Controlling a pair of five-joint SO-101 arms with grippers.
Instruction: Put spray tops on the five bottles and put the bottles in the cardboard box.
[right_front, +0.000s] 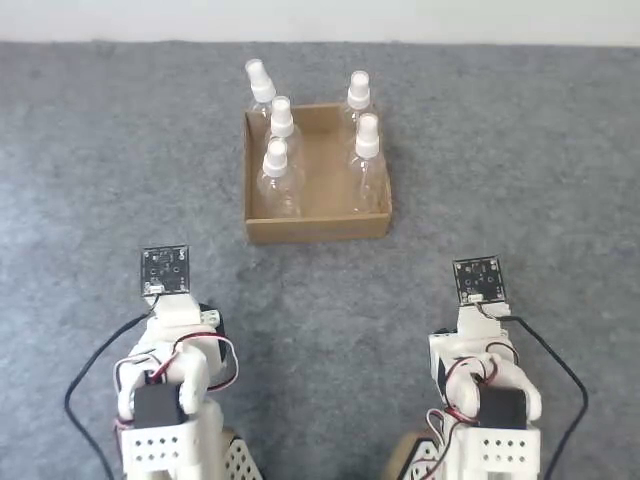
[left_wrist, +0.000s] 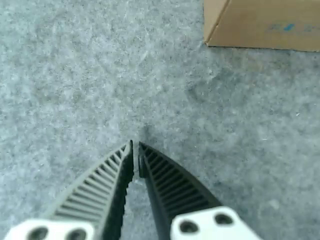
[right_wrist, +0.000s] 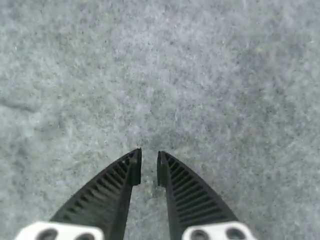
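Observation:
Several clear bottles (right_front: 277, 172) with white spray tops (right_front: 282, 115) stand upright inside the cardboard box (right_front: 318, 228) at the far middle of the table. Three are on the box's left side, two on its right (right_front: 367, 150). Both arms are drawn back at the near edge, well short of the box. My left gripper (left_wrist: 135, 146) is shut over bare grey felt, with a corner of the box (left_wrist: 260, 25) ahead of it. My right gripper (right_wrist: 149, 154) hangs over felt too, its fingers drawn together to a narrow slit with nothing between them.
Grey felt (right_front: 320, 300) covers the whole table. The left arm (right_front: 170, 340) and the right arm (right_front: 480, 350) sit folded at the near left and near right, with open felt between them and the box.

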